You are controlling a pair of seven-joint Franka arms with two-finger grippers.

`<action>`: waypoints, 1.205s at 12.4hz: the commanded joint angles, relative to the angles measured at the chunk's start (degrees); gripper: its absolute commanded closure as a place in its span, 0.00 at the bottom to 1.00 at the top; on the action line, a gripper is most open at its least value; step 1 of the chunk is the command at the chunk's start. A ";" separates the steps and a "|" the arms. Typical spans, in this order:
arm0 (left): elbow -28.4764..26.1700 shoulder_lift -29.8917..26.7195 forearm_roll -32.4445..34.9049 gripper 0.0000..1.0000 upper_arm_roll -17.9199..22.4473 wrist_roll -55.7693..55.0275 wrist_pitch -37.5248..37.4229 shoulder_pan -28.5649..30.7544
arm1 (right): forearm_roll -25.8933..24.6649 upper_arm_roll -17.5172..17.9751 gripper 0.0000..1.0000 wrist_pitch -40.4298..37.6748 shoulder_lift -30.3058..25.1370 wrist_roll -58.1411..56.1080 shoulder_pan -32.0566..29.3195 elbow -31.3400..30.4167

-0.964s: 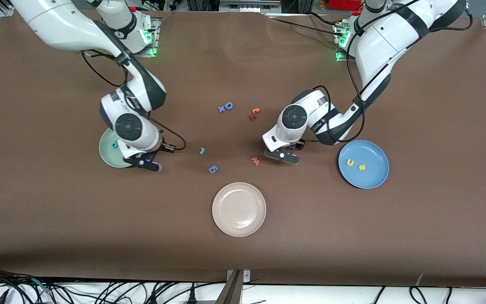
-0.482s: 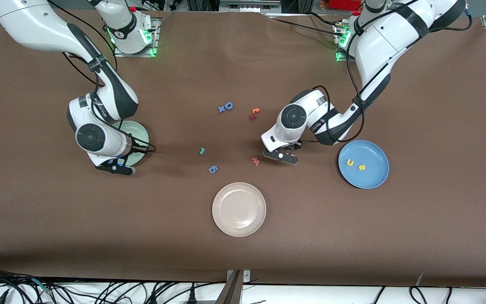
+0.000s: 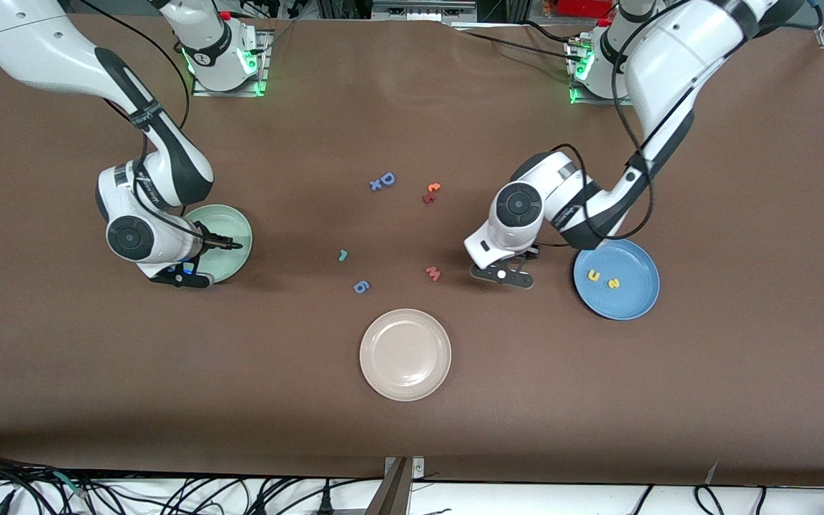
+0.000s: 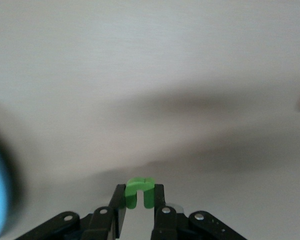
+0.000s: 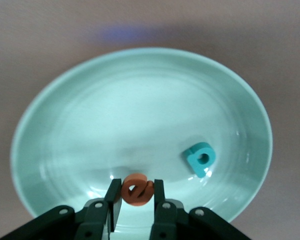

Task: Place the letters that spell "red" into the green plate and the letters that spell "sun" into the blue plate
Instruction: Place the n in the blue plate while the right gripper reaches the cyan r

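Observation:
Over the part of the green plate [image 3: 229, 232] farthest from the front camera, my right gripper [image 3: 177, 277] is shut on the orange "e" [image 5: 137, 189]. In the right wrist view the teal "d" [image 5: 200, 159] lies in the green plate [image 5: 140, 100]. The teal "r" [image 3: 342, 255] lies on the table mid-way between the arms. My left gripper [image 3: 503, 275] is shut on the green "n" [image 4: 140, 191], above the table between the pink "w" [image 3: 433, 272] and the blue plate [image 3: 634, 300]. The yellow "u" [image 3: 593, 275] and "s" [image 3: 614, 284] lie in that plate.
A cream-pink plate [image 3: 405, 354] sits nearer the front camera, mid-table. A blue "6" [image 3: 360, 287] lies near the "r". A blue "D" with a small cross [image 3: 383, 180] and a red-orange letter pair [image 3: 431, 193] lie farther back.
My left gripper has shut on the "n" and moved toward the blue plate. My right arm has swung toward its end of the table, carrying the "e" over the green plate.

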 commanded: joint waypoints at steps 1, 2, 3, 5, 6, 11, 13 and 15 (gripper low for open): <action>-1.36 -4.46 1.30 1.00 -0.23 10.59 -7.38 5.14 | 0.11 0.67 0.81 0.68 -0.19 -1.23 -1.16 -1.89; -1.36 -4.81 1.30 1.00 -0.23 13.86 -9.06 6.99 | 0.11 0.67 0.81 0.68 -0.19 -1.23 -1.42 -2.15; -1.45 -4.99 1.30 1.00 -0.23 15.98 -9.86 8.92 | 0.11 0.58 0.76 0.68 -0.19 -1.23 -1.51 -2.15; -2.32 -4.38 1.30 1.00 -0.06 22.90 -10.30 14.01 | 0.11 0.67 0.23 0.68 -0.19 -1.23 -1.51 -2.16; -2.41 -3.77 1.12 1.00 -0.14 27.38 -10.22 16.39 | 0.11 0.67 0.09 0.68 -0.19 -0.88 -1.51 -1.98; -3.47 -2.00 1.30 0.28 -0.06 32.60 -10.04 19.31 | 1.96 8.65 0.06 1.82 -0.11 9.03 -1.08 1.35; -3.47 -2.00 1.03 0.00 -0.06 32.70 -10.04 19.49 | 1.87 11.29 0.06 4.97 3.57 14.74 0.15 3.90; -3.21 -2.09 0.86 0.00 -0.23 32.61 -10.04 19.31 | 1.87 11.39 0.06 10.32 7.09 20.89 4.35 5.92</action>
